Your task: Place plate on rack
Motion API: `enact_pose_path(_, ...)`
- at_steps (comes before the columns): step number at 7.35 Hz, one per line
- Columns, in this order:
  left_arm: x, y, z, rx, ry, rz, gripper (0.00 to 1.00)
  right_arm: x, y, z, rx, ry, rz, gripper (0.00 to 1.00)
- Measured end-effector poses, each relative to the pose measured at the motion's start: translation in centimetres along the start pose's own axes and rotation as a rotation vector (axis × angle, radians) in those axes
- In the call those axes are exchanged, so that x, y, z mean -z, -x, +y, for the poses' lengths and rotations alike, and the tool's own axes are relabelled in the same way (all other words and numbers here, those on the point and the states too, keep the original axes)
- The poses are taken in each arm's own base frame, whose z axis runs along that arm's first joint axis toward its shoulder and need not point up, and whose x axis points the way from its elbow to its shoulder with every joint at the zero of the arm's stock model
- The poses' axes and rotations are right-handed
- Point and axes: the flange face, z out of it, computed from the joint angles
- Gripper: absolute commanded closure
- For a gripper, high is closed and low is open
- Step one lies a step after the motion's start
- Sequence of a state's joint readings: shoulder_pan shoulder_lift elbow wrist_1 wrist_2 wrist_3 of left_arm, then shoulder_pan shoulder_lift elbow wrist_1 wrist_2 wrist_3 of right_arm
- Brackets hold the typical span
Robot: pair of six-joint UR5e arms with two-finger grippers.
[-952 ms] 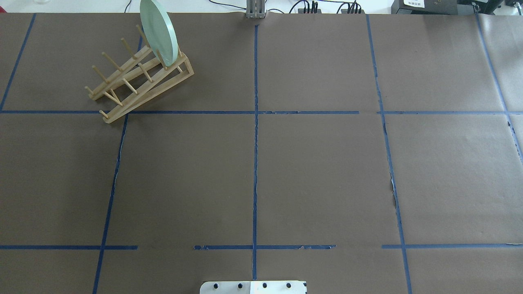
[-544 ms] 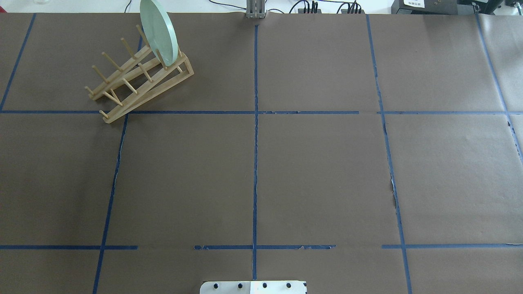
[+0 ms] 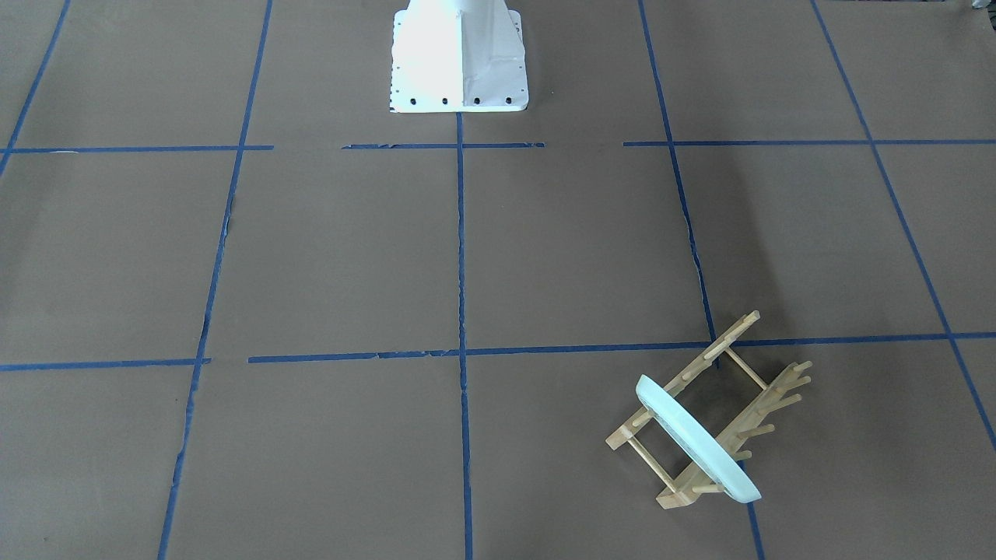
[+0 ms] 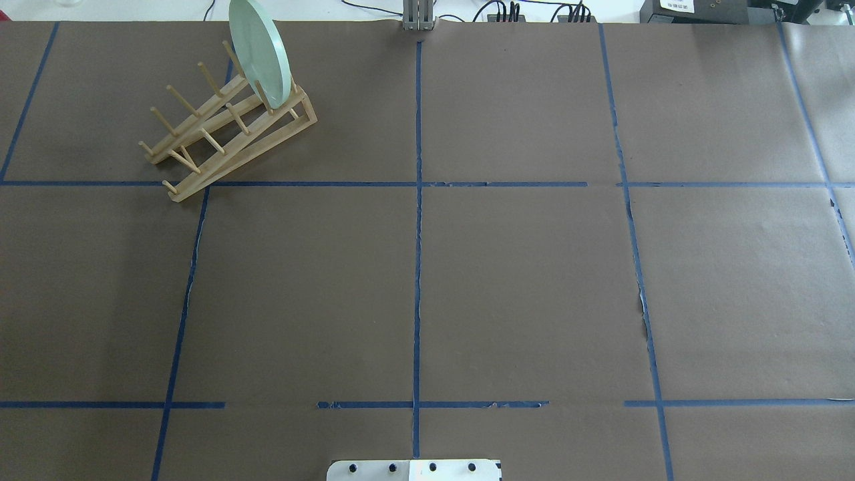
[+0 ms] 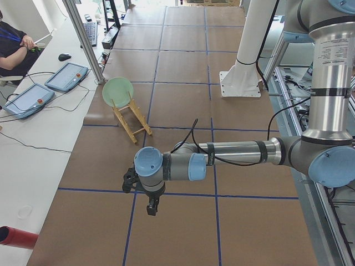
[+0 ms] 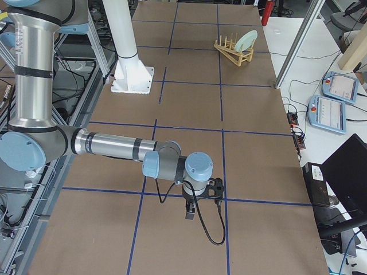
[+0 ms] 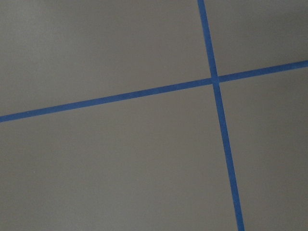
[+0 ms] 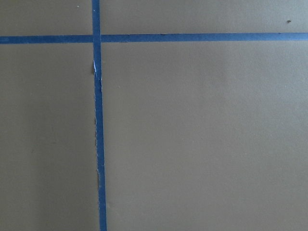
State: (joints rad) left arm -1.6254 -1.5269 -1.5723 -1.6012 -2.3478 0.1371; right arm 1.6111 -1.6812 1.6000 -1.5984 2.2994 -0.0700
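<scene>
Item 1. Rack (image 4: pixel 220 143): light wood, two parallel rails joined by thin dowels, with rows of upright pegs. It lies slantwise on the far left part of the table (image 4: pixel 521 280), its near end crossing a blue tape line (image 4: pixel 417 267).

Item 2. Plate (image 4: pixel 259 50): round, pale mint green, with a raised rim and a smooth matte face. It stands on edge between pegs at the far end of the rack, leaning a little. From across the table it shows as a thin pale rim (image 3: pixel 696 439) set crosswise over both rails.

Item 3. Left gripper (image 5: pixel 151 209): it hangs over bare table near a tape crossing, well apart from the rack. The arm is stretched out level. Whether the fingers are spread or pressed together cannot be told.

Item 4. Right gripper (image 6: pixel 190 215): it hangs likewise at the table's other end, far from the plate. The state of its fingers cannot be told either.

Change since the earlier overhead pictures: the left gripper has moved and come lower. Plate and rack keep the same place and the same lean.
</scene>
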Motion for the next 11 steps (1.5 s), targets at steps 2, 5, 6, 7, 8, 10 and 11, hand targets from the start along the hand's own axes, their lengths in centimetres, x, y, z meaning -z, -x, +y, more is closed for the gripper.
enact_pose_path(2,1.6,-1.6,-0.5,0.064,-0.03,0.005,0.0,0.0,0.0,0.0,-0.001,0.0,0.0,0.0)
enact_pose_path(5,2.1,-2.6,-1.0,0.063,-0.041,-0.005,0.0,0.0,0.0,0.0,-0.001,0.0,0.0,0.0)
enact_pose_path(6,2.2,-2.6,-1.1,0.061,-0.042,-0.006,0.0,0.0,0.0,0.0,-0.001,0.0,0.0,0.0)
enact_pose_path(7,2.2,-2.7,-1.2,0.059,-0.043,-0.007,0.0,0.0,0.0,0.0,-0.001,0.0,0.0,0.0)
enact_pose_path(8,2.2,-2.8,-1.2,0.057,-0.043,-0.007,0.0,0.0,0.0,0.0,-0.001,0.0,0.0,0.0)
enact_pose_path(10,2.1,-2.8,-1.3,0.055,-0.042,-0.007,0.0,0.0,0.0,0.0,-0.001,0.0,0.0,0.0)
enact_pose_path(11,2.1,-2.8,-1.3,0.056,-0.04,-0.007,0.0,0.0,0.0,0.0,-0.001,0.0,0.0,0.0)
